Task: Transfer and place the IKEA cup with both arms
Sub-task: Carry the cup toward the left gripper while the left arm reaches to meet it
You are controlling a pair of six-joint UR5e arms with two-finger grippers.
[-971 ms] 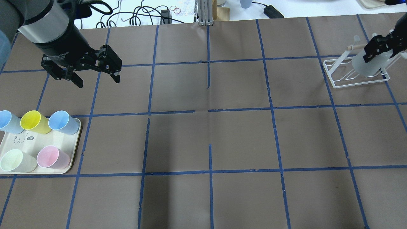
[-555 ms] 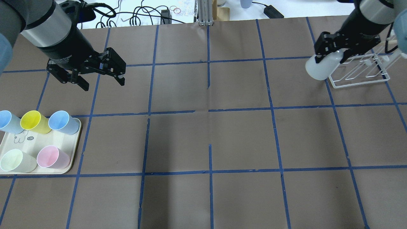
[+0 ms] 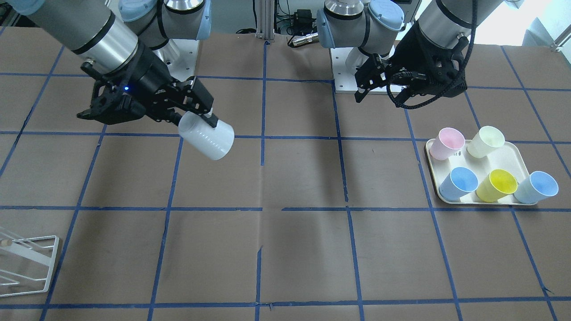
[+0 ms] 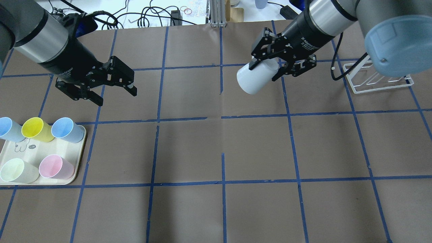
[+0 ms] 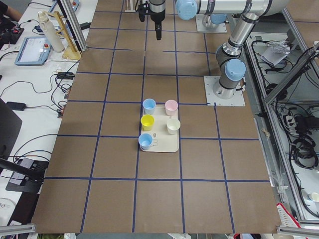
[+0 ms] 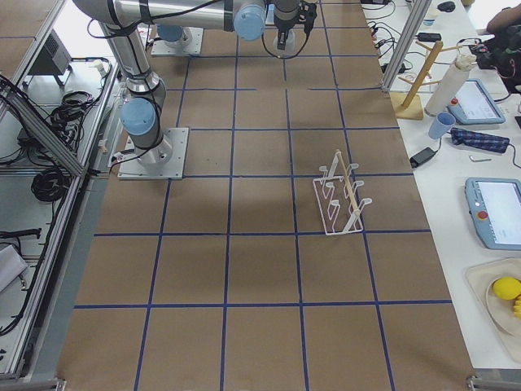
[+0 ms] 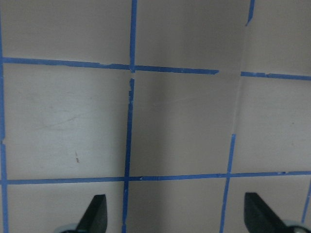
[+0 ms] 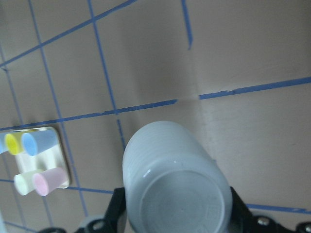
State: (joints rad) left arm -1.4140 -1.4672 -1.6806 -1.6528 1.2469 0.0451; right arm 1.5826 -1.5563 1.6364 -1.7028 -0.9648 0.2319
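The IKEA cup (image 4: 254, 80) is pale grey, held tilted on its side in the air over the back middle of the table. My right gripper (image 4: 265, 71) is shut on it near its base. It also shows in the front view (image 3: 208, 137) under the right gripper (image 3: 196, 117). The right wrist view looks at the cup's base (image 8: 180, 194). My left gripper (image 4: 116, 98) is open and empty, hovering at the back left, well apart from the cup. In the left wrist view its fingertips (image 7: 97, 213) frame bare table.
A cream tray (image 4: 78, 165) at the front left holds two light blue cups, a yellow cup (image 4: 35, 129), a pink cup (image 4: 55, 167) and a pale green cup (image 4: 17, 171). A white wire rack (image 4: 371, 87) stands at the back right, with no cup on it.
My right gripper has lifted the pale grey cup off the wire rack and carried it left towards the table's middle. My left gripper has shifted a little right and forward, still open.
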